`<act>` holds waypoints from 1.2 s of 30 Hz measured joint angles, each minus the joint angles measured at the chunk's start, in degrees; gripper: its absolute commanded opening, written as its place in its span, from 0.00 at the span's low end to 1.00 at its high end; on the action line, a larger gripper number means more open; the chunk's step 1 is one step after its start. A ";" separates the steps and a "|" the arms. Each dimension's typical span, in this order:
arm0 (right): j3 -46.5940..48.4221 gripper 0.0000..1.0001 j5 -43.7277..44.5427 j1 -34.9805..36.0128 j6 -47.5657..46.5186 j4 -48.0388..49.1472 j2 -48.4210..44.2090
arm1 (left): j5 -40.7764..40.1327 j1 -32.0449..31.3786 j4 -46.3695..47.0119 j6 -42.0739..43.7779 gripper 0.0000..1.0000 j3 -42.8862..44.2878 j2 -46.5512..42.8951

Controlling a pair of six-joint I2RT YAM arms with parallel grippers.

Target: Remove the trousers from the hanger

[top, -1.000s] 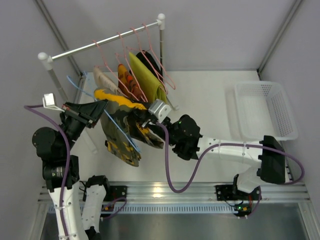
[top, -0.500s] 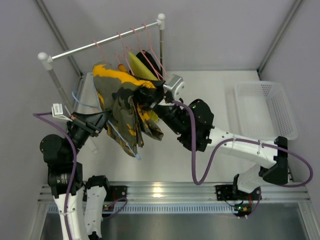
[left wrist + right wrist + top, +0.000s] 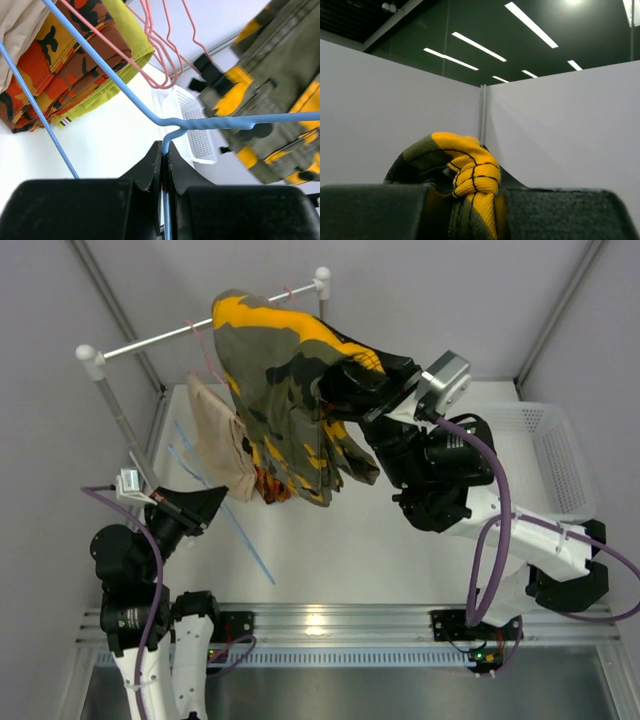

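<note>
The folded camouflage trousers (image 3: 285,410), olive-grey with yellow-orange patches, hang in the air before the metal rail (image 3: 150,337), high above the white bench (image 3: 300,550). The right pincer (image 3: 350,390) is pinching their bunched top. Lower left, apart from them, the left pincer (image 3: 164,160) is pinching the neck of the thin light-blue wire hanger (image 3: 166,122).

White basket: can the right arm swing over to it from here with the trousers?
Probably yes. The basket lies on the right arm's own side, with nothing standing between. The right claw is shut on the trousers, which look clear of the blue hanger that the left claw pinches.
</note>
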 measured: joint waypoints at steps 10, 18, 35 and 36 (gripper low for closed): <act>0.92 0.00 11.37 -1.16 -16.33 -7.21 -7.93 | -0.04 0.00 -4.20 3.13 0.00 -0.28 -1.53; -9.75 0.00 21.92 -21.49 -21.64 -15.67 -22.91 | -0.11 0.00 -4.39 2.78 0.00 0.44 0.11; -16.70 0.00 39.74 -59.36 -29.24 -38.16 -23.80 | 0.33 0.00 -1.64 -0.66 0.00 1.18 5.68; -17.14 0.00 39.76 -61.61 -29.03 -38.60 -23.08 | 0.37 0.00 -1.36 -0.83 0.00 1.18 5.79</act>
